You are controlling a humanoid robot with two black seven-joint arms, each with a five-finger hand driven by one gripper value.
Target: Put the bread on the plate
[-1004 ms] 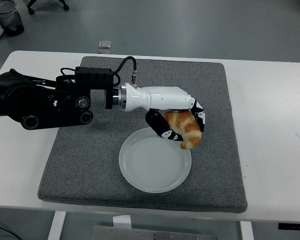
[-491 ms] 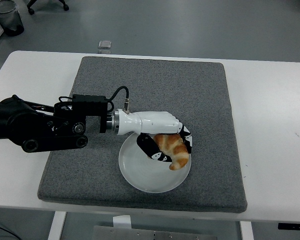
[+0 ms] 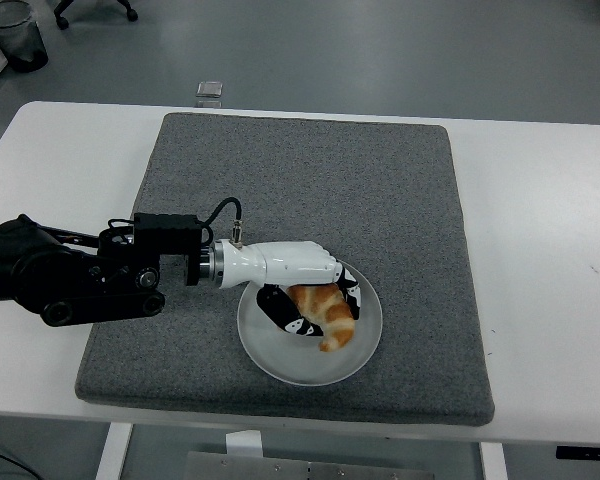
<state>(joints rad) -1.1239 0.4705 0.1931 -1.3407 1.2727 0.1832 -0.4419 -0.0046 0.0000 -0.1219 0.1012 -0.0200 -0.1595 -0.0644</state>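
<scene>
Grey matting is covering the white table (image 3: 540,250), where the left hand (image 3: 305,290) is gripping the bread (image 3: 325,312) over the middle of the plate (image 3: 365,345), apparently about to let go.

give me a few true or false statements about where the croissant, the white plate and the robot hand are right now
1. The golden-brown croissant-shaped bread is over the round white plate. True.
2. The white plate sits on bare white table. False: it sits on the grey felt mat, near the mat's front edge.
3. The left hand with its white shell has its fingers curled round the bread. True.
4. The right hand is helping to steady the plate. False: no right hand is in view.
5. A second piece of bread lies on the mat behind the plate. False: only one piece of bread shows.
</scene>
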